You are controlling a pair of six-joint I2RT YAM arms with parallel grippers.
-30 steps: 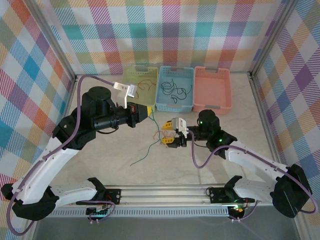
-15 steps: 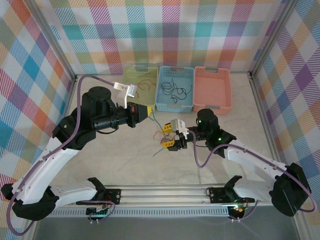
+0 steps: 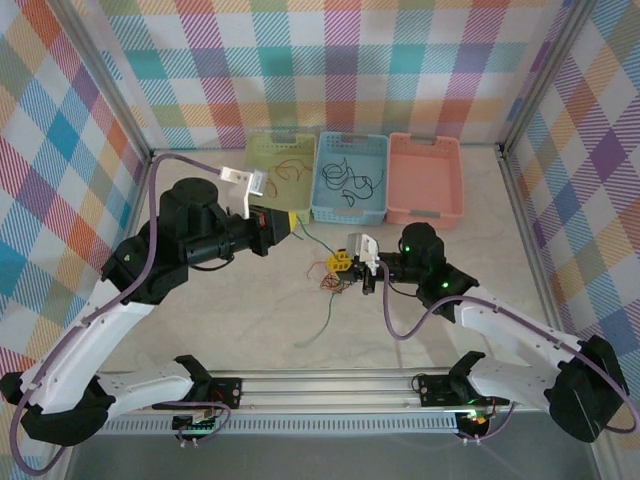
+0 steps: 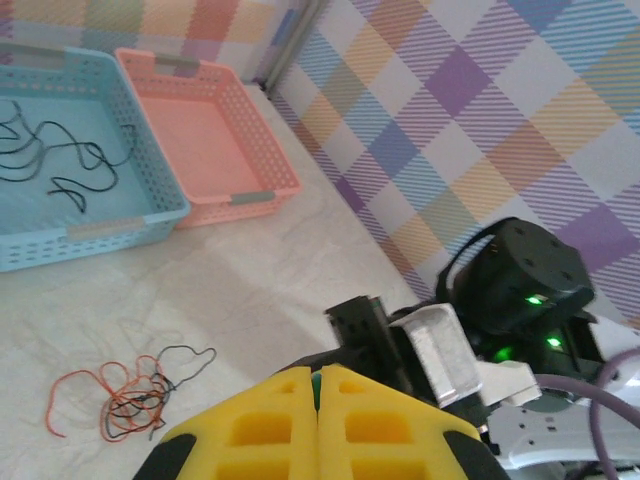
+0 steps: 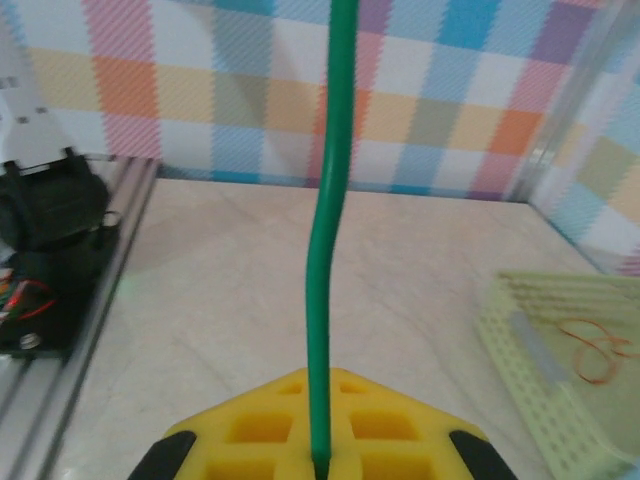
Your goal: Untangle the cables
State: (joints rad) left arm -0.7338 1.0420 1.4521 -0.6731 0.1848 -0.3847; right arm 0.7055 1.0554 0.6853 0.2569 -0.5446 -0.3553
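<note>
The left arm bends up high and reaches right over the middle of the table [image 3: 235, 310]. The left gripper [image 3: 291, 224] is squeezed tight on a thin green cable [image 5: 321, 220], which peeps out between its yellow foam pads [image 4: 265, 425].

At the back edge, 3 plastic baskets stand in a row. Orange cables [image 3: 290, 166] lie in the pale green basket [image 3: 281, 136]. Black cables [image 3: 345, 180] lie in the blue basket [image 3: 350, 217]. The pink basket [image 3: 425, 215] is last.

A small bunch of orange, red and black cables [image 3: 330, 283] lies mid-table, just beside the right gripper [image 3: 337, 265]. The right arm stretches low toward the left. Its gripper pinches the green cable too, and the loose end trails toward the near edge.
</note>
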